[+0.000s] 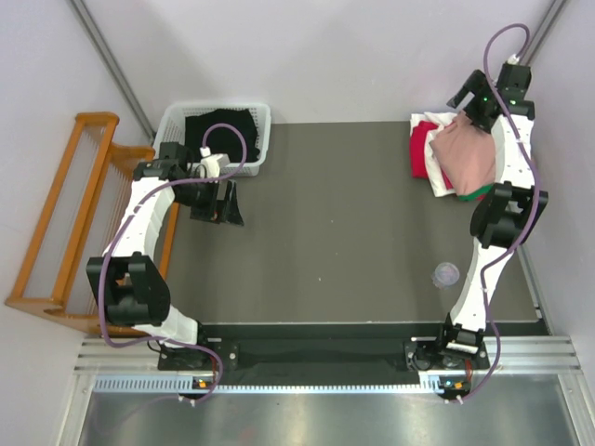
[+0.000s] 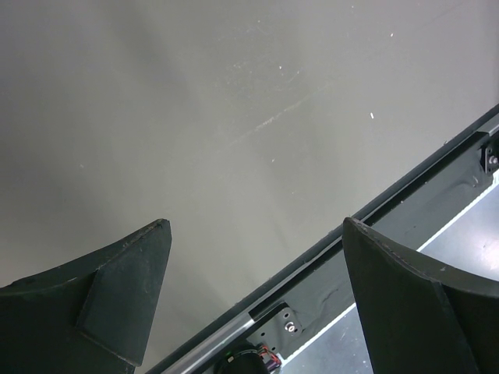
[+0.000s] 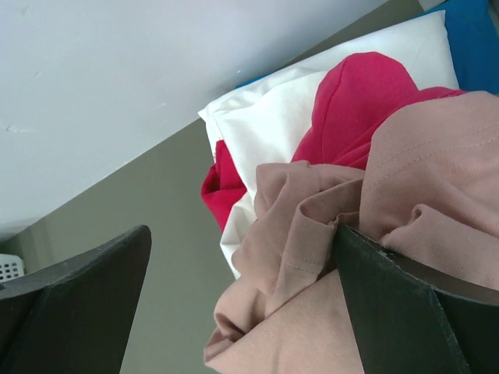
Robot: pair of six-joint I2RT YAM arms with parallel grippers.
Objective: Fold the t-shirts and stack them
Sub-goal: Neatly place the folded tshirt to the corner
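Observation:
The t-shirts lie in a loose pile at the table's far right: a crumpled dusty-pink one (image 1: pixel 469 153) on top, over a crimson one (image 1: pixel 423 149), a white one (image 1: pixel 439 183) and a green edge (image 1: pixel 483 193). My right gripper (image 1: pixel 469 116) hangs over the pile's back end. In the right wrist view it (image 3: pixel 242 230) is open, with the pink shirt (image 3: pixel 312 257) bunched between the jaws and against the right finger (image 3: pixel 405 312); crimson (image 3: pixel 359 101) and white (image 3: pixel 265 117) cloth lie behind. My left gripper (image 1: pixel 218 209) is open and empty (image 2: pixel 256 226) above bare table.
A white basket (image 1: pixel 256 116) holding black cloth (image 1: pixel 218 130) stands at the far left, just behind the left gripper. A wooden rack (image 1: pixel 65 223) leans beside the table's left edge. A small clear round object (image 1: pixel 447 273) rests near the right arm. Something blue (image 3: pixel 475 39) shows behind the pile.

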